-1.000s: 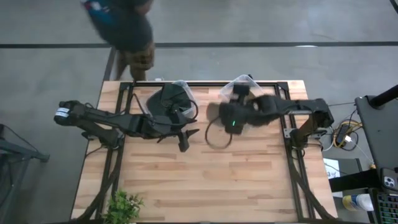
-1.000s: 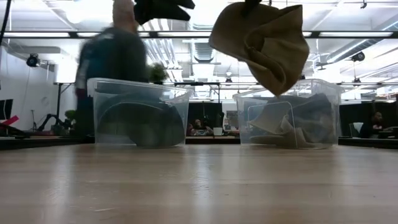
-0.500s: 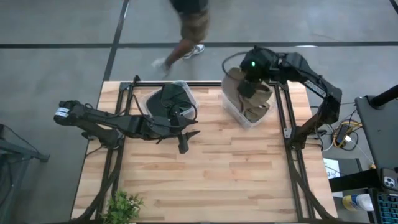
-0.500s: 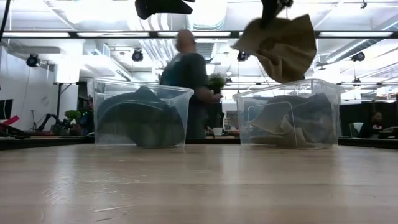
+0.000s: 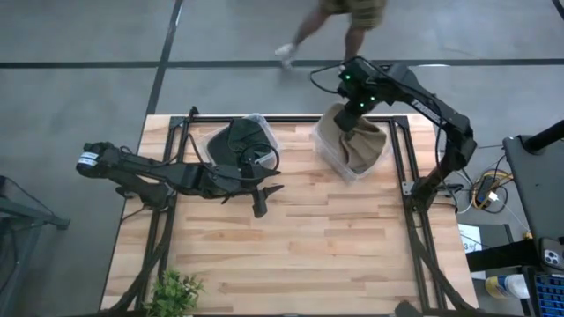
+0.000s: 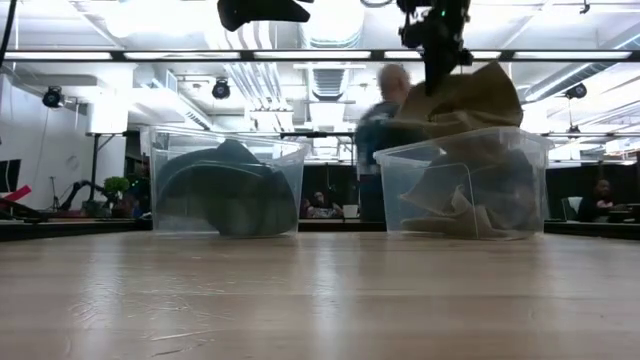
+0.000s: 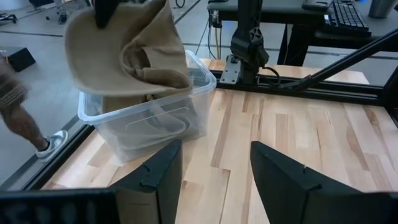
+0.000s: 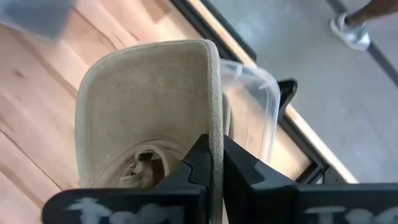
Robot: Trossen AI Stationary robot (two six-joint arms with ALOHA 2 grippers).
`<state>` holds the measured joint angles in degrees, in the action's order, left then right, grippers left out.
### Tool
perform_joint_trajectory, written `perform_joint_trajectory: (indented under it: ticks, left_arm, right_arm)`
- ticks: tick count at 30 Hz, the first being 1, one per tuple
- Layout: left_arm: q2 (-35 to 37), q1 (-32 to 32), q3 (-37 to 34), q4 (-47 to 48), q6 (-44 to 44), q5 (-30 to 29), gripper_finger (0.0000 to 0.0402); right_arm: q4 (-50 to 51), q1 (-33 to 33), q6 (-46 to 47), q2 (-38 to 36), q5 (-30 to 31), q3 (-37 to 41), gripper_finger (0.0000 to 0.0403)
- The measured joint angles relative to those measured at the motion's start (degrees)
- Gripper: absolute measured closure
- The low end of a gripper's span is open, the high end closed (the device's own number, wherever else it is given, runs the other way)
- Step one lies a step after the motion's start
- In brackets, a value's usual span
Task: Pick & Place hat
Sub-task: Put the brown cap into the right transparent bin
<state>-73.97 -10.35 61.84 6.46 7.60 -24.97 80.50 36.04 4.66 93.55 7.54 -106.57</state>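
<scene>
Right gripper (image 5: pixel 352 103) pinches a tan hat (image 5: pixel 359 138) by its brim, half lowered into the right bin (image 5: pixel 328 158). Released now, the hat may drape over the rim. Left gripper (image 5: pixel 262 197) waits, fingers apart

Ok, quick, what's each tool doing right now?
Left tool: open, empty, hanging over the table.
Right tool: shut on the tan hat's brim, above the right clear bin.
</scene>
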Motion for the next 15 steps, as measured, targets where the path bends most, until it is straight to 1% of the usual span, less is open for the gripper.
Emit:
perform_joint_trajectory:
  ticks: [3,7,12,15]
  left_arm:
    - [0.0,0.0,0.0,0.0,0.0,0.0,0.0220]
    - [0.0,0.0,0.0,0.0,0.0,0.0,0.0220]
    - [0.0,0.0,0.0,0.0,0.1,0.0,0.0220]
    - [0.0,0.0,0.0,0.0,0.1,0.0,0.0220]
  right_arm:
    - [-0.5,1.2,0.1,1.4,0.3,2.2,0.0390]
    - [-2.9,1.6,0.5,2.9,2.9,5.8,0.0390]
    - [-7.1,1.5,0.4,4.9,2.7,9.2,0.0390]
    - [-7.8,1.6,1.1,6.3,2.7,11.2,0.0390]
